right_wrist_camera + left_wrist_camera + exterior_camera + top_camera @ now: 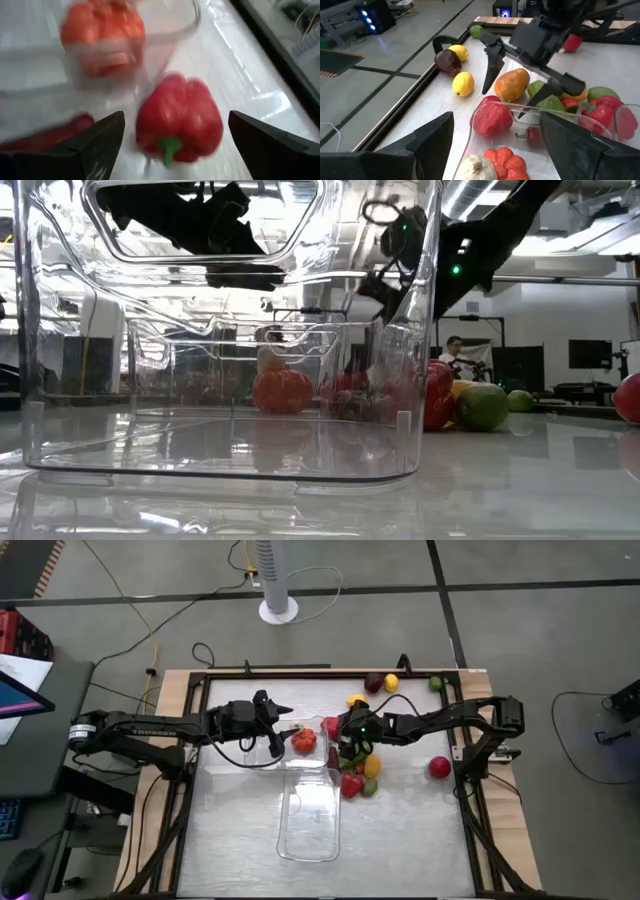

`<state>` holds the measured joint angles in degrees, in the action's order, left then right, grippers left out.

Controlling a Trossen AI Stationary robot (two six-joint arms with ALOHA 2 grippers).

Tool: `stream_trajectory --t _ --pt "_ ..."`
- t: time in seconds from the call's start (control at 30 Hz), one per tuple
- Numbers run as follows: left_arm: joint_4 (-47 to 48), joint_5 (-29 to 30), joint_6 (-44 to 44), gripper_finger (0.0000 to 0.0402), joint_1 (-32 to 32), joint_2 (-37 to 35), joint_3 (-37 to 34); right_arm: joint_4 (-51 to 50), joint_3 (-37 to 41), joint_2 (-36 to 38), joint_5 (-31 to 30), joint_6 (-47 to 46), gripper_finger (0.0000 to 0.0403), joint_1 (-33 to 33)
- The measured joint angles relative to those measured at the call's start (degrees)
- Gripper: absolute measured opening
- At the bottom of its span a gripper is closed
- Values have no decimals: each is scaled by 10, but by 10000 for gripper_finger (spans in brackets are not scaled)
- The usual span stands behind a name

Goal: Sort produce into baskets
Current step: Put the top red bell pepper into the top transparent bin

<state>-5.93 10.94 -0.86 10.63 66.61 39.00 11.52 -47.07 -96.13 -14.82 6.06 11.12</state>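
Two clear baskets lie end to end at mid table, the far one [285, 762] and the near one [310, 852]. The far basket [520, 111] holds an orange-red ribbed piece [506, 161] and a whitish garlic [475, 167]; a small red chili [532, 135] lies outside it. A red bell pepper [180, 120] rests on the table just outside the basket's wall [165, 35]. My right gripper [338, 736] is open above the pepper, one finger on either side, apart from it. My left gripper [495, 150] is open and empty over the far basket's left part [283, 730].
Loose produce lies right of the baskets: an orange piece [512, 84], green pieces [550, 102], a red pepper [351, 785] and a red apple [439, 767]. Lemons [462, 82], a maroon piece [447, 62] and a lime [476, 31] lie near the far edge.
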Motion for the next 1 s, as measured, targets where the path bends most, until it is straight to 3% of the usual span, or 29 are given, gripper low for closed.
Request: stream_trajectory --t 0.3,0.57,0.7,0.83,1.0 --pt "5 0 0 280 0 0 0 24 0 -48 29 0 375 23" --pt "10 0 0 280 0 0 0 42 -1 -54 29 0 319 29" --pt "10 0 0 280 0 0 0 48 -1 -51 26 2 313 29" --pt "10 0 0 280 0 0 0 32 -1 -36 -26 25 317 25" --pt "10 0 -1 280 0 0 0 12 -1 38 -126 35 317 7"
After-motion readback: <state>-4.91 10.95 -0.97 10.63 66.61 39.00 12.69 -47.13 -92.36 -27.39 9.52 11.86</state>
